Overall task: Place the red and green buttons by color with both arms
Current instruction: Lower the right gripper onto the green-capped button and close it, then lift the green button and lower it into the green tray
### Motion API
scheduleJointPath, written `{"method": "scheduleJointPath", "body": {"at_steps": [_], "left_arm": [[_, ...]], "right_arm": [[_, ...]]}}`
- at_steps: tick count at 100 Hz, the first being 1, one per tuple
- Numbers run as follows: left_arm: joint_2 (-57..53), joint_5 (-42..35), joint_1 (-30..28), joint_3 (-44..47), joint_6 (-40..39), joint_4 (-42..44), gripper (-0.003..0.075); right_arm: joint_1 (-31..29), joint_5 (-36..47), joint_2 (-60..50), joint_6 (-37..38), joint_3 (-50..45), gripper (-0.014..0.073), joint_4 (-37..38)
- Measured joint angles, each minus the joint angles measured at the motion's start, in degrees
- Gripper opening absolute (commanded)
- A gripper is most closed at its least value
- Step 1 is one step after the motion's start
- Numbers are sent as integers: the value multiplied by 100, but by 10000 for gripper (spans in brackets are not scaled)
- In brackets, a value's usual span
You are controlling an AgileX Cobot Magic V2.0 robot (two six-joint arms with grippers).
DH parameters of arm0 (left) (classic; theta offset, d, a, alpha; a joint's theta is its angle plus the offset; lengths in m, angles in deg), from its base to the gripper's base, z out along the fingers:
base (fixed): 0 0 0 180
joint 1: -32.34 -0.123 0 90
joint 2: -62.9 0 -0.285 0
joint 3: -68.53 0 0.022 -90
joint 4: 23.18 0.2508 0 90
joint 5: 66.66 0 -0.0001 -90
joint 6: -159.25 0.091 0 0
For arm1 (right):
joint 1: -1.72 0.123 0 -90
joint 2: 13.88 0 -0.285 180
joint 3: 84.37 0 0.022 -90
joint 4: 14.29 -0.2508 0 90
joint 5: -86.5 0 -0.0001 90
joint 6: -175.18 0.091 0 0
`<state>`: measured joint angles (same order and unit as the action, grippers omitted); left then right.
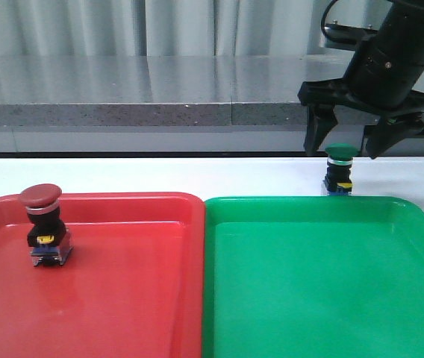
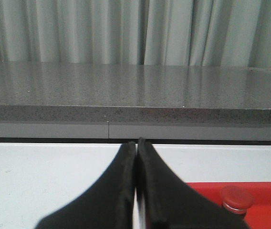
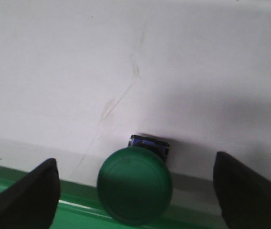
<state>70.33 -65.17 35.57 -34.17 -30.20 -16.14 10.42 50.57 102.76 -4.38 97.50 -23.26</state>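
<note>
The red button stands upright in the red tray. The green button sits on the table beyond the green tray, apparently just beside its far rim, under the spread right gripper. The left gripper is pressed together. No readable writing.

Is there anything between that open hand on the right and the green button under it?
Nothing visible. The right hand hovers open directly above the green button, which stands on the white table beyond the green tray.

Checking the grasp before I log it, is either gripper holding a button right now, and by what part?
Neither. The right gripper is open, straddling the green button without touching; the left gripper is shut on nothing.
</note>
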Motion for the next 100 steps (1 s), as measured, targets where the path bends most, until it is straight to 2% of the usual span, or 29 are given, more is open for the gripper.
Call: {"method": "scheduleJointPath", "body": {"at_steps": [13, 20, 30, 43, 49, 79, 100], "left_arm": [[0, 0, 0, 0, 0, 0, -19], [0, 0, 0, 0, 0, 0, -19], [0, 0, 0, 0, 0, 0, -19], [0, 0, 0, 0, 0, 0, -20], [0, 0, 0, 0, 0, 0, -19], [0, 0, 0, 0, 0, 0, -19], [0, 0, 0, 0, 0, 0, -20]], "right_arm": [[0, 96, 62, -45, 0, 642, 0], [0, 99, 118, -45, 15, 606, 0], [0, 103, 195, -45, 14, 479, 0], [0, 103, 220, -45, 14, 260, 0], [0, 117, 220, -45, 14, 223, 0], [0, 90, 207, -45, 189, 225, 0], [0, -127, -298, -45, 226, 225, 0]]}}
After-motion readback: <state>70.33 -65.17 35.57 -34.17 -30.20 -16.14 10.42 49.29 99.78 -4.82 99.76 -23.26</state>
